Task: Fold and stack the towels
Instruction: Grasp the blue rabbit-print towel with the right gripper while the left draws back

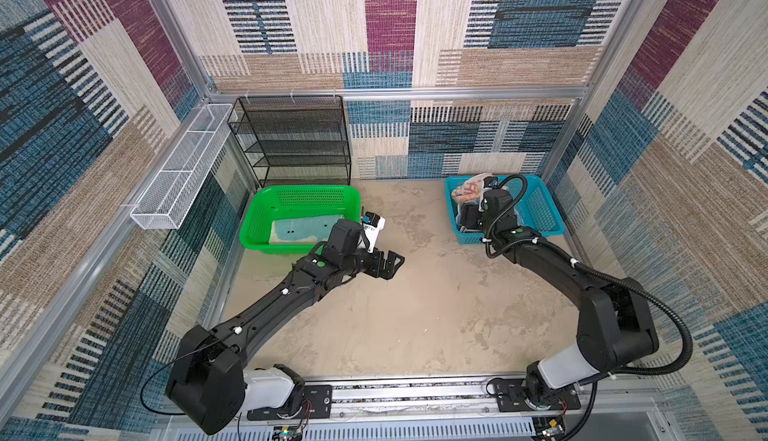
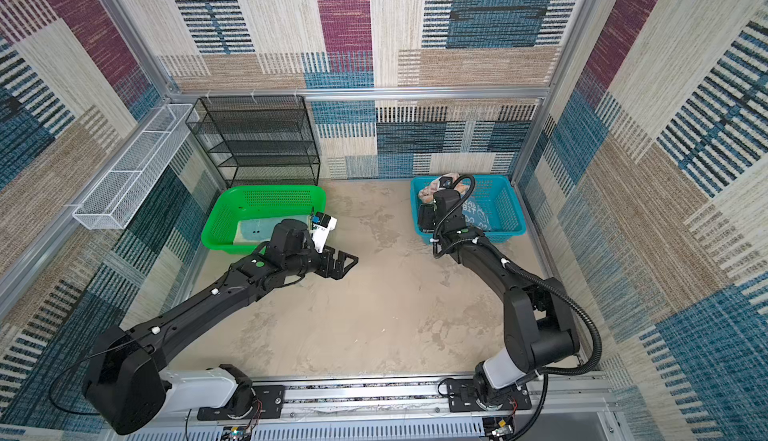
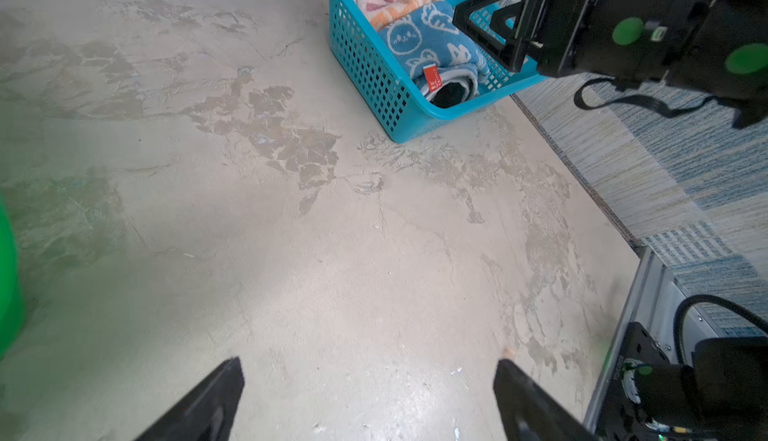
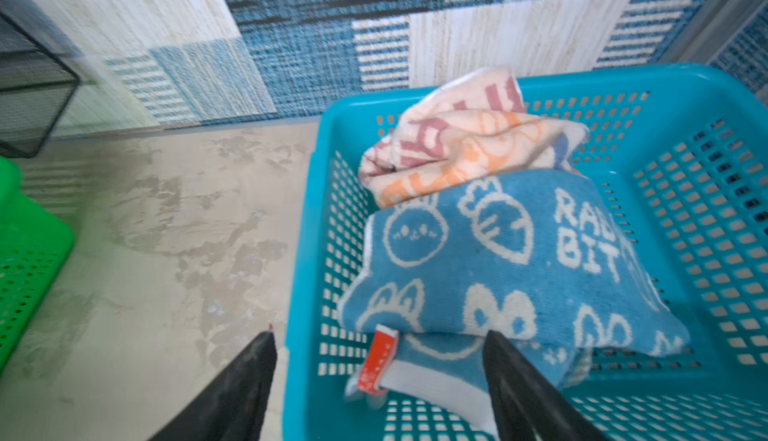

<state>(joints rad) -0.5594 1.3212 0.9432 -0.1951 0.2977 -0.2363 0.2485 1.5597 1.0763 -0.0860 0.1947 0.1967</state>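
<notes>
Left gripper (image 3: 370, 362): we see its fingers spread wide over the beige table (image 3: 291, 252).
Right gripper (image 4: 380, 333): fingers spread by the blue rabbit-print terry towel (image 4: 498, 252) in the far-right turquoise plastic basket (image 4: 623, 79).

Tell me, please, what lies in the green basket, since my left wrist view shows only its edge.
Observer: A pale aqua-and-cream towel lies flat in the green basket, in both top views.
Operator: Thanks; is the right gripper holding anything?
Observer: No; the right wrist view shows the right gripper open, jaws apart by the blue rabbit towel.
Operator: Any wording on it?
Observer: White letters, RAB BIT.
</notes>
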